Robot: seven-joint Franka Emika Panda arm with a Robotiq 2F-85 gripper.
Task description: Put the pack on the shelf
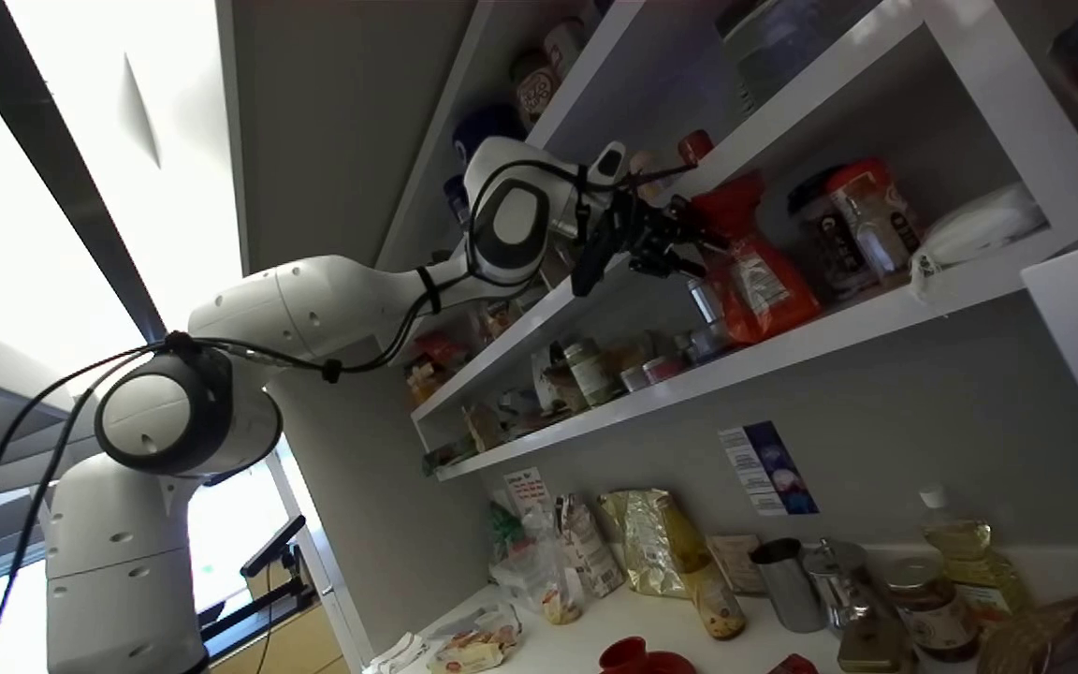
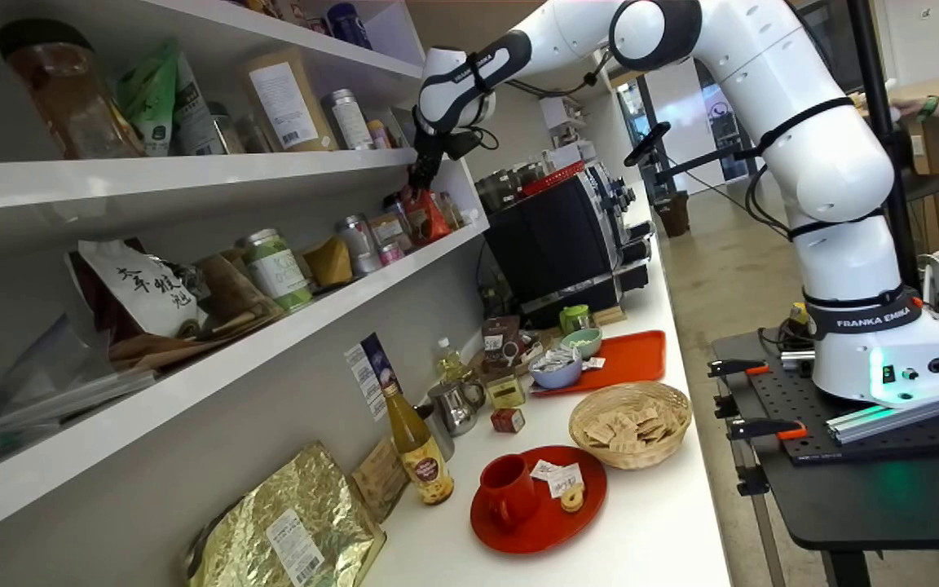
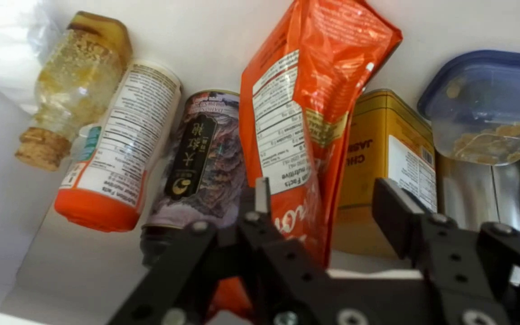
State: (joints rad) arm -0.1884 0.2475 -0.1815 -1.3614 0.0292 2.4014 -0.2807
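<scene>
The pack (image 1: pixel 768 290), a tall red pouch with a white label, stands on the shelf (image 1: pixel 595 418), the lowest white board. The pack (image 2: pixel 427 218) and the shelf edge (image 2: pixel 274 342) also show in an exterior view. My gripper (image 1: pixel 707 257) is at the pack's upper part. In the wrist view, which looks upside down, my gripper (image 3: pixel 325 198) is open. The pack (image 3: pixel 282 113) lies between the fingers, close to the left finger and apart from the right one. The pack's upper end is partly hidden by the gripper.
Beside the pack stand a purple tin (image 3: pixel 206 149), an orange-capped bottle (image 3: pixel 124 144), a yellow tin (image 3: pixel 368 158) and a blue-lidded container (image 3: pixel 490 108). A higher white board (image 1: pixel 810 108) runs close to the gripper. The counter below holds a red plate (image 2: pixel 539 530) and a basket (image 2: pixel 641 469).
</scene>
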